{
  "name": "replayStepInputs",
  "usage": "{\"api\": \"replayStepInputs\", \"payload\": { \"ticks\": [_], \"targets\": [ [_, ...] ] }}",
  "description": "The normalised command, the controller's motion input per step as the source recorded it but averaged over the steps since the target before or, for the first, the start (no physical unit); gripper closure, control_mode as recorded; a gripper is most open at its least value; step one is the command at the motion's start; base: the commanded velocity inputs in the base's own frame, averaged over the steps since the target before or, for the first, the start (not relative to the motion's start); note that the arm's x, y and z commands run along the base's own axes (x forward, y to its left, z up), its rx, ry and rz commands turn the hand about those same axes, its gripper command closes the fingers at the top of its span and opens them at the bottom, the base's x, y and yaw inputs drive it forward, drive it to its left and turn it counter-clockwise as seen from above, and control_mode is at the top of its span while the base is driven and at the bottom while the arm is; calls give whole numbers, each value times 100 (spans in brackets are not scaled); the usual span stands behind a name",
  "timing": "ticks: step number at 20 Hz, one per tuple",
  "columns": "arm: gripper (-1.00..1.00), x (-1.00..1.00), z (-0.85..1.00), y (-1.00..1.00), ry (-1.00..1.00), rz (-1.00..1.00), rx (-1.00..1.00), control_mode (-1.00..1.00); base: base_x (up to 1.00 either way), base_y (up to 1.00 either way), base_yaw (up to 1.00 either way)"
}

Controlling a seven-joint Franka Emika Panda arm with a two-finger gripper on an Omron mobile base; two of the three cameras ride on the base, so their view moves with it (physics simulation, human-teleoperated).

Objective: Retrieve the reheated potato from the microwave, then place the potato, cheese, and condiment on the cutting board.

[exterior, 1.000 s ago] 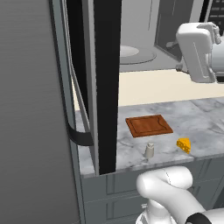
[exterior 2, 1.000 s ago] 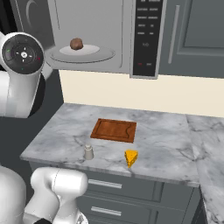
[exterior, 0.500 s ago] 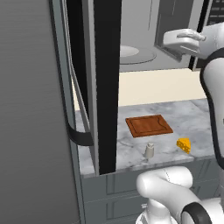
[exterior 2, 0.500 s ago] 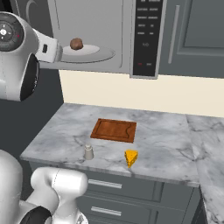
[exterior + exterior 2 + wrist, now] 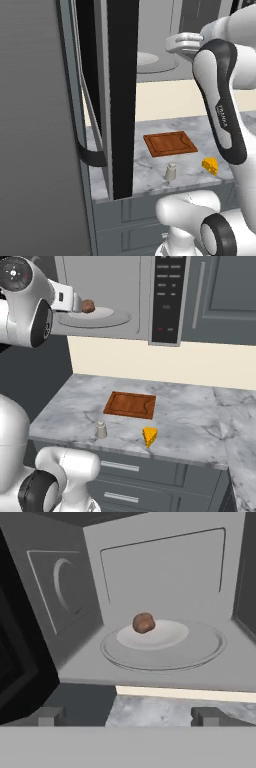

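**Gripper at the open microwave, potato on the turntable**

The rough brown potato (image 5: 143, 622) sits on a small white plate on the round turntable (image 5: 200, 647), inside the smooth grey microwave (image 5: 120, 286). In the hand view the gripper (image 5: 129, 716) is spread wide and empty, its dark tips short of the microwave's front edge. The right base view shows the marble counter (image 5: 200, 416), with the grooved wooden board (image 5: 130, 405), the holed yellow cheese (image 5: 149, 436) and the off-white condiment (image 5: 101, 430) standing apart. The left base view shows the black door (image 5: 121, 100) swung open.
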Motion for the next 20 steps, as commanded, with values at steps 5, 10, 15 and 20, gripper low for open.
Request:
{"api": "replayStepInputs", "payload": {
  "ticks": [5, 10, 15, 20],
  "targets": [
    [-100, 62, -25, 11, 8, -3, -5, -100, 0, 0, 0],
    [-100, 57, -27, 15, 0, -4, 0, -100, 0, 0, 0],
    [-100, 70, -24, 17, 0, -7, 0, -100, 0, 0, 0],
    [-100, 70, -6, 19, 0, -5, 0, -100, 0, 0, 0]
  ]
}}
